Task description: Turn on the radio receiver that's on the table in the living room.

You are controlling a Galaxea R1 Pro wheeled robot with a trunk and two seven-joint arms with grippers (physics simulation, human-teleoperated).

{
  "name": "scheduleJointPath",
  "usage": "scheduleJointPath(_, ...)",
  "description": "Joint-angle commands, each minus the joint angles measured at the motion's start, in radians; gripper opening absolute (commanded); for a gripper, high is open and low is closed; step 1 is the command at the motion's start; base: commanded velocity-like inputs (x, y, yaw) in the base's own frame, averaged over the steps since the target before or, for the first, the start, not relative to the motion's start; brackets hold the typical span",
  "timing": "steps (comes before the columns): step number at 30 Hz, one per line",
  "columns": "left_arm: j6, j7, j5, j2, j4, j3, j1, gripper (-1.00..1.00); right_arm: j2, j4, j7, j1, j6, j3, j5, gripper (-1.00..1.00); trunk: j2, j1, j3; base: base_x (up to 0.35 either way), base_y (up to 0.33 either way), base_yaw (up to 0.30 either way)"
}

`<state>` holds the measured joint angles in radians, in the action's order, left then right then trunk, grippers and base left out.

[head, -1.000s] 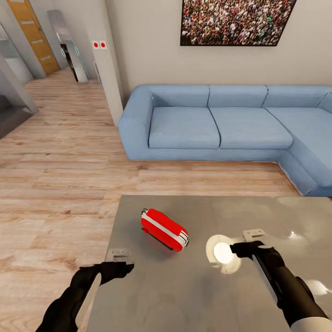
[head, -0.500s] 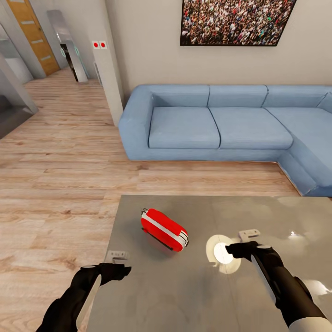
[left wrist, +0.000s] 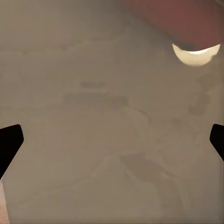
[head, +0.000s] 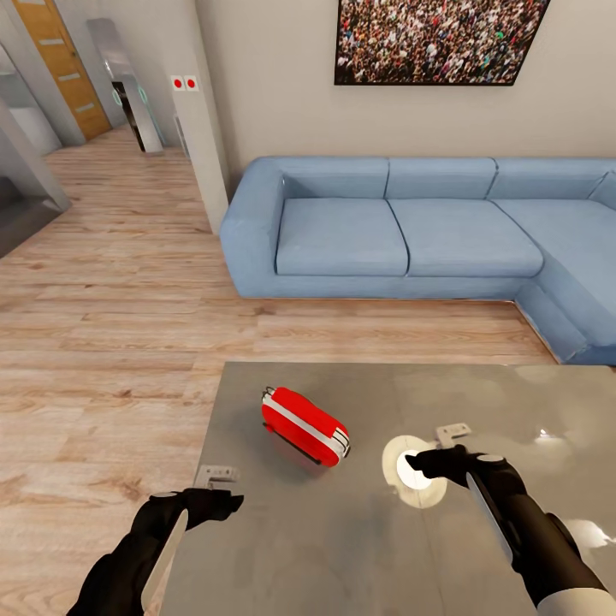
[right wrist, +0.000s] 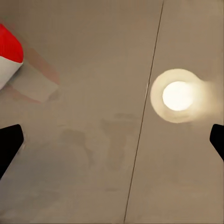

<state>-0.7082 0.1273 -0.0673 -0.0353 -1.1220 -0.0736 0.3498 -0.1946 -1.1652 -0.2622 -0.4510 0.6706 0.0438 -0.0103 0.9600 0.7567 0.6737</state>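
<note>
Hovering over table (head: 359,547), both grippers wide open and empty: right (head: 419,464) near radio (head: 305,425), left (head: 224,500) at near-left edge.

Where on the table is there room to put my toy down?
The table looks bare between the red radio and its far edge by the sofa, and along its near middle between the two grippers. It is busier around the radio.
</note>
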Motion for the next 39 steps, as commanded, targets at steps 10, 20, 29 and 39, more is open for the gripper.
scheduleJointPath(10,-0.006,0.0,-0.002,0.0,0.001,0.0,0.0,1.0,0.001,-0.002,-0.007,0.0,-0.004,-0.002,-0.003,1.0,0.0,0.0,0.002,0.0,0.0,0.0)
scheduleJointPath(20,-0.007,0.0,-0.002,0.0,0.001,0.0,0.0,1.0,0.002,-0.001,0.0,0.0,-0.006,-0.002,-0.005,1.0,0.0,0.0,0.017,0.0,0.0,0.0)
scheduleJointPath(29,-0.007,0.0,-0.003,0.0,0.001,0.0,0.001,1.0,0.002,-0.003,0.006,0.0,-0.007,-0.001,-0.009,1.0,0.0,0.0,0.027,0.0,0.0,0.0)
scheduleJointPath(39,-0.008,0.001,-0.002,0.0,-0.002,0.0,0.001,1.0,0.004,-0.006,0.011,0.0,-0.002,-0.009,-0.079,1.0,0.0,0.0,0.028,0.0,0.0,0.0)
